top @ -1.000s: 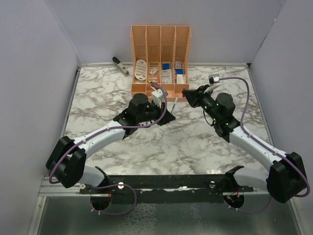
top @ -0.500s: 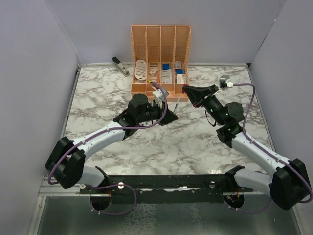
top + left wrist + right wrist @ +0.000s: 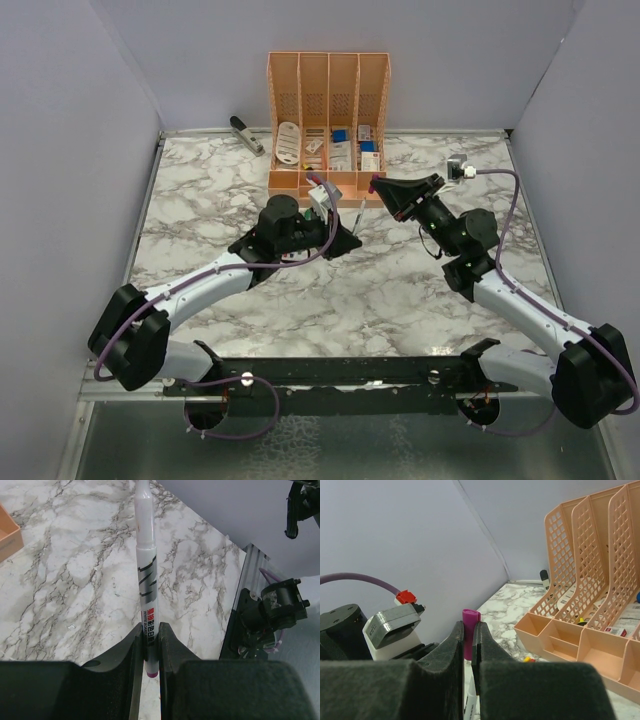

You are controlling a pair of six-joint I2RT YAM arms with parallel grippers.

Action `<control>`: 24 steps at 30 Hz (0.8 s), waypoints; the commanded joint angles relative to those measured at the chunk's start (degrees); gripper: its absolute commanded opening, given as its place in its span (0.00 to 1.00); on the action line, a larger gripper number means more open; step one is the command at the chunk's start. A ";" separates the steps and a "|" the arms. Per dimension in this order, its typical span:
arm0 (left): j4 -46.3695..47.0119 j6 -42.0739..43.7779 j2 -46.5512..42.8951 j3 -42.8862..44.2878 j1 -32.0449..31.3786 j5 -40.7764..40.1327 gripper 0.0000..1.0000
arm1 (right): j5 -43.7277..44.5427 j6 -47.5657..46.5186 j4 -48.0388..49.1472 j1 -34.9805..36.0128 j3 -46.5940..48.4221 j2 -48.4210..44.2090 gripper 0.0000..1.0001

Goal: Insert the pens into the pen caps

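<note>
My left gripper [image 3: 343,238] is shut on a whitish-grey pen [image 3: 358,214] with a purple end, gripped near that end [image 3: 147,580]; the barrel points away from the jaws [image 3: 150,636], its tip out of the left wrist view. My right gripper [image 3: 380,187] is shut on the purple pen cap [image 3: 374,182], which stands up between the fingers in the right wrist view [image 3: 469,630]. The cap hangs just beyond the pen's far end, and the pen barrel [image 3: 470,696] shows below it. I cannot tell if they touch. Small yellow and red caps [image 3: 527,658] lie by the organiser.
The orange organiser [image 3: 328,100] with stationery pieces stands at the back centre, close behind both grippers; its trays show in the right wrist view [image 3: 580,635]. A grey stapler [image 3: 246,133] lies at the back left. Grey walls close in the marble table [image 3: 330,290].
My right arm has swung and turned its wrist, bringing the purple cap left and closer to the pen's end. My left gripper has shifted slightly with the pen.
</note>
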 commanded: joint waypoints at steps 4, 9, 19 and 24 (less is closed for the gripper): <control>1.92 -0.29 -2.26 -0.48 -0.18 1.27 0.00 | -3.43 1.68 0.95 -0.38 -0.26 -0.29 0.02; 1.88 0.02 -3.25 -0.57 -0.18 1.68 0.00 | -4.74 1.91 2.16 -0.38 -0.36 0.67 0.02; 2.29 -0.22 -3.80 -1.25 -0.27 2.55 0.00 | -4.55 2.02 4.23 -0.37 -1.04 0.44 0.02; 2.38 -0.24 -3.64 -1.32 -0.37 3.07 0.00 | -3.98 1.78 4.89 -0.41 -0.33 1.14 0.02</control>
